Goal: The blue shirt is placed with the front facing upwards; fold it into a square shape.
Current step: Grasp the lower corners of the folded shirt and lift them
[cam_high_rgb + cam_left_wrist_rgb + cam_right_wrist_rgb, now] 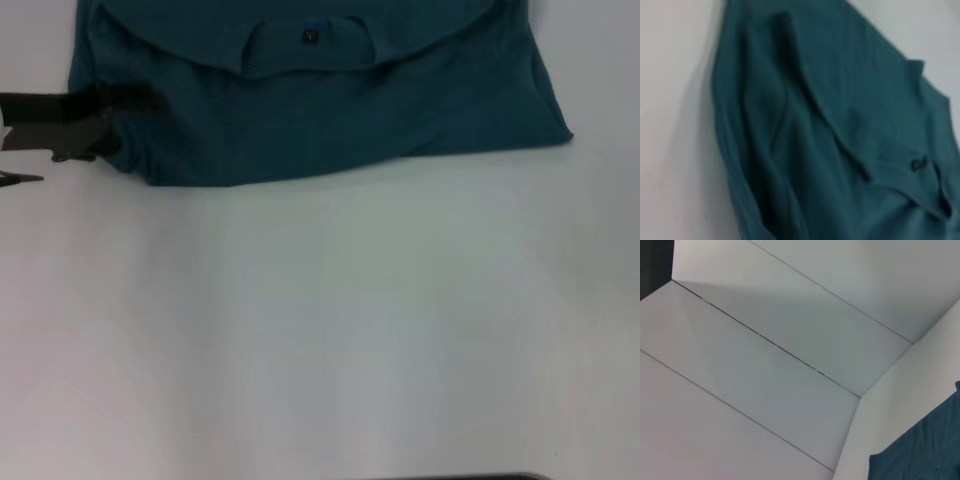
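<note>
The blue shirt (330, 110) lies at the far side of the white table (320, 330), folded over into a wide band, with its neckline and small dark neck label (309, 37) facing up. My left gripper (100, 125) reaches in from the left and sits at the shirt's near-left corner, touching the cloth there. The left wrist view is filled with the shirt (815, 125), showing layered folds and the label (916, 164). My right gripper does not appear in any view; its wrist view catches only one corner of the shirt (925, 450).
Bare white tabletop stretches from the shirt's near edge to the front of the head view. A dark strip (450, 477) runs along the table's front edge. White wall panels (780, 340) fill the right wrist view.
</note>
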`<action>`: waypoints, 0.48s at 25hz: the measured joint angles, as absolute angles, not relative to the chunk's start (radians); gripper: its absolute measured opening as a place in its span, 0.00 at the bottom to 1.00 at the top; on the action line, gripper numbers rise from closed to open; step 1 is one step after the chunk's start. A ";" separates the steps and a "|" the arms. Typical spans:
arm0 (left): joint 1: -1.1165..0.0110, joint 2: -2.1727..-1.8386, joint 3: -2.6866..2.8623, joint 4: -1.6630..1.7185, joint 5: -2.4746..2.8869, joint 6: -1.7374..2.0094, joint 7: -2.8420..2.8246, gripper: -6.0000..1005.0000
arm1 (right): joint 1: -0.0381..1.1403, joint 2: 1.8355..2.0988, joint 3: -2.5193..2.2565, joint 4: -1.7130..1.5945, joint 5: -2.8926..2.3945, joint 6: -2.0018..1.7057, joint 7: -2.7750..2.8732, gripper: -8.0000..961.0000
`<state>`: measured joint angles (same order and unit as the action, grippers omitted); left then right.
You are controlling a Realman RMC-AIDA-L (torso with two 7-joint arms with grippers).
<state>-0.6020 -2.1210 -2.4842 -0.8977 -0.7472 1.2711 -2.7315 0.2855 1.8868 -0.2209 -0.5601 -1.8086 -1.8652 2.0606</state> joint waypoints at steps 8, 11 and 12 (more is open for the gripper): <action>-0.574 -2.109 -2.482 -0.882 -0.745 1.247 -2.744 0.90 | 0.285 1.887 -0.221 -0.560 -1.809 -1.864 2.060 0.90; -0.568 -2.104 -2.481 -0.866 -0.740 1.240 -2.745 0.90 | 0.287 1.886 -0.221 -0.560 -1.809 -1.864 2.060 0.90; -0.568 -2.103 -2.481 -0.864 -0.735 1.238 -2.745 0.90 | 0.287 1.886 -0.221 -0.559 -1.809 -1.864 2.060 0.90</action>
<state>-0.5677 -2.1030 -2.4810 -0.8639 -0.7352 1.2378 -2.7446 0.2873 1.8860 -0.2208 -0.5593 -1.8093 -1.8640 2.0600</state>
